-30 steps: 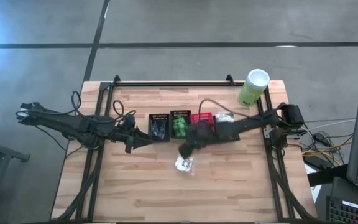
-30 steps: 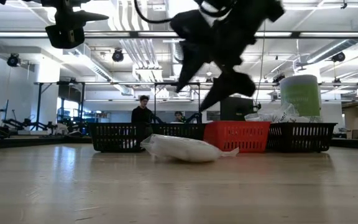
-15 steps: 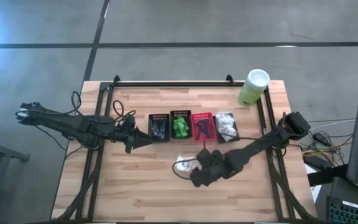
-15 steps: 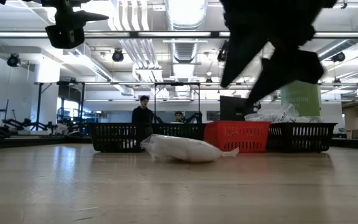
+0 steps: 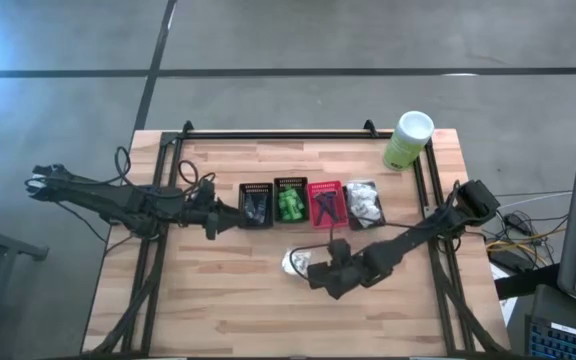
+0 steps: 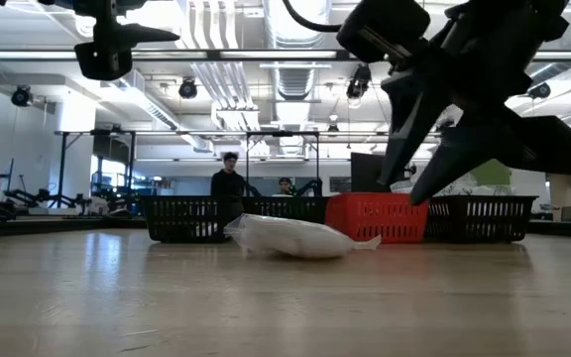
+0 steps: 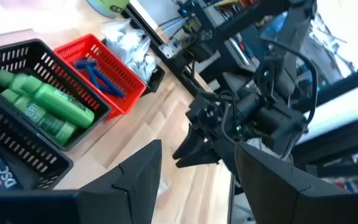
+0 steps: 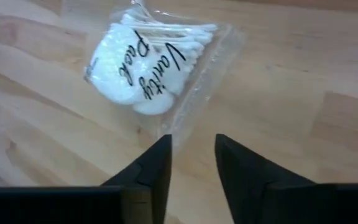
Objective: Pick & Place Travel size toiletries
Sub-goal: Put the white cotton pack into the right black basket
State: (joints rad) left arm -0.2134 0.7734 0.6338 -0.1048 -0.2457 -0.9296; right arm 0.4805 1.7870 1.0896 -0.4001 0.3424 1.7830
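High view: white crinkly packet point(image 5: 296, 263) lies flat on wood table point(image 5: 218, 300), just in front of the basket row, approx. below the green bottles' point(image 5: 289, 204) black mesh basket point(image 5: 290, 187). Right gripper point(image 5: 320, 275) hovers just beside the packet, fingers point(image 8: 151, 171) slightly spread, nothing between them. Packet is clear film w/ round white pads inside. Blue razors point(image 5: 325, 206) sit in red basket point(image 5: 325, 189). Left gripper point(image 5: 230, 217) waits by the leftmost basket point(image 5: 256, 203), fingers apart, empty.
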